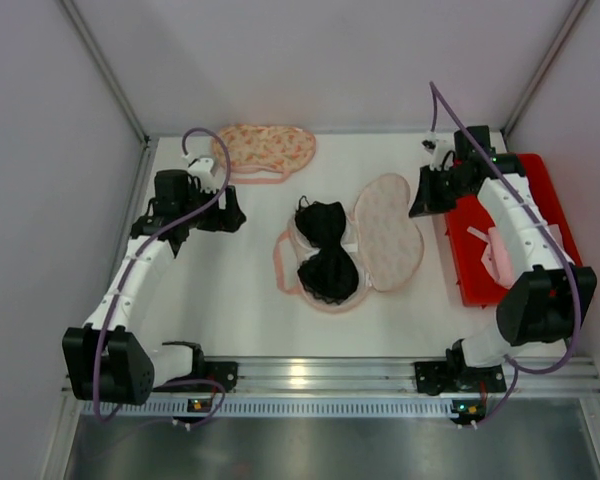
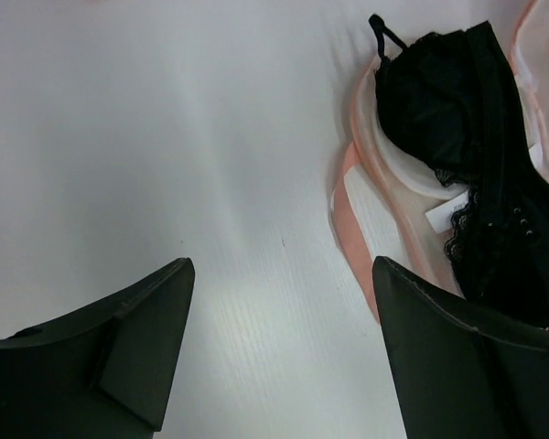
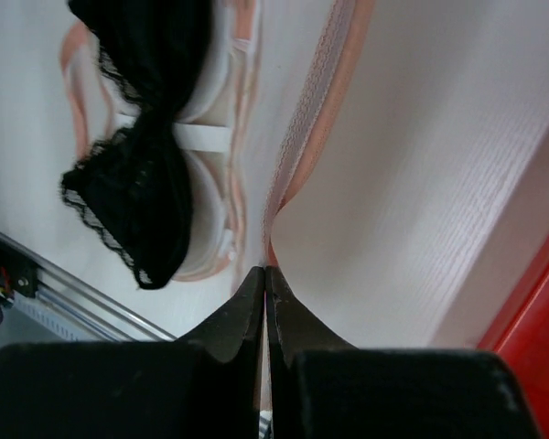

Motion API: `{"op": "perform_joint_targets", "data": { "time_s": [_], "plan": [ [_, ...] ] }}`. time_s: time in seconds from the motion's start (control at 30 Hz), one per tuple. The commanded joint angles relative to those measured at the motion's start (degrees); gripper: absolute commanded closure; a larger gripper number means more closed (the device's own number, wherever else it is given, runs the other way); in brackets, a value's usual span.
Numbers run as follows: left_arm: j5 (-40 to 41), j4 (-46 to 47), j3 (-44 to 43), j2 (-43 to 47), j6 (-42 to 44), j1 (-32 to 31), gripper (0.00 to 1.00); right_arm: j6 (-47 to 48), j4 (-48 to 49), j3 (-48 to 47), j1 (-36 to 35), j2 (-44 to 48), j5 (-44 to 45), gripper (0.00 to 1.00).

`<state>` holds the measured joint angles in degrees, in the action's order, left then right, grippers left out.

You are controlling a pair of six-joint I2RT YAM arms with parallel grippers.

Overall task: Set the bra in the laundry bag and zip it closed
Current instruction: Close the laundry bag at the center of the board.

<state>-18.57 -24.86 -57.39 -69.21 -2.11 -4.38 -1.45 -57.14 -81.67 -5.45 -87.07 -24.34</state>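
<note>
white, faintly ribbed counter (image 1: 230,290). the pale pink, kidney-shaped laundry bag (image 1: 390,235) lies open just ahead of the right tool (image 3: 265,274), whose fingers press together on its hem, the pinched bit hidden. the black lace bra (image 1: 325,250) lies in the bag, right of the spread-apart left tool (image 2: 284,267), partly cut off there.

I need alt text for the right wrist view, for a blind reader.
The right gripper, shut, pinches the pink-trimmed edge of the open laundry bag. A black lace bra lies in the bag's other half; a red tray is at lower right.
</note>
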Motion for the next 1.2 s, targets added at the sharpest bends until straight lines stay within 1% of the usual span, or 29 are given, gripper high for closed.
{"op": "perform_joint_targets", "data": {
  "time_s": [0.0,0.03,0.1,0.13,0.17,0.23,0.27,0.47,0.6,0.73,0.77,0.93,1.1,1.17],
  "plan": [
    [-3.31,2.71,2.45,-1.45,-4.03,0.16,0.17,0.93,-1.83,-5.16,-2.54,-1.87,-6.15,1.00],
    [-4.80,2.71,2.89,-1.89,-4.74,0.16,0.23,0.93,-1.39,-6.04,-3.24,-2.75,-6.60,1.00],
    [-6.39,2.71,4.03,-3.38,-6.76,0.16,0.31,0.84,-0.43,-7.01,-6.58,-3.54,-6.51,1.00],
    [-7.18,2.71,4.38,-3.82,-7.29,0.16,0.35,2.84,-0.34,-8.23,-7.89,-4.24,-6.08,1.00],
    [-8.92,2.71,5.00,-4.35,-7.73,0.16,0.42,3.29,-0.07,-8.77,-10.60,-4.51,-5.46,1.00],
    [-10.52,2.80,5.53,-5.84,-8.87,0.25,0.46,4.61,0.45,-9.99,-13.52,-5.39,-4.23,1.00],
    [-11.48,2.80,5.96,-6.37,-9.14,0.16,0.48,5.05,0.89,-10.26,-16.23,-5.65,-2.57,1.00],
    [-12.63,2.80,6.41,-9.18,-9.76,0.16,0.49,6.38,2.56,-13.16,-24.59,-8.99,0.34,1.00],
    [-13.42,3.42,6.94,-10.68,-10.54,0.16,0.49,4.98,4.14,-14.66,-28.20,-12.24,0.61,1.00],
    [-14.30,3.86,7.02,-12.70,-11.16,0.16,0.49,1.81,7.65,-16.07,-31.02,-17.95,-1.40,1.00],
    [-14.39,3.77,6.85,-13.66,-11.34,0.16,0.49,-1.94,10.36,-15.98,-32.15,-18.92,-1.76,1.00],
    [-15.97,4.21,6.76,-14.90,-11.43,0.16,0.49,-6.98,17.83,-16.59,-35.32,-26.03,-4.66,1.00],
    [-19.66,4.65,7.29,-13.85,-11.16,0.25,0.48,-9.53,21.20,-17.65,-37.35,-29.91,-8.53,1.00],
    [-21.76,5.00,7.29,-13.58,-11.25,0.34,0.46,-9.10,19.63,-18.26,-37.61,-30.88,-10.46,0.98]
  ]
}}
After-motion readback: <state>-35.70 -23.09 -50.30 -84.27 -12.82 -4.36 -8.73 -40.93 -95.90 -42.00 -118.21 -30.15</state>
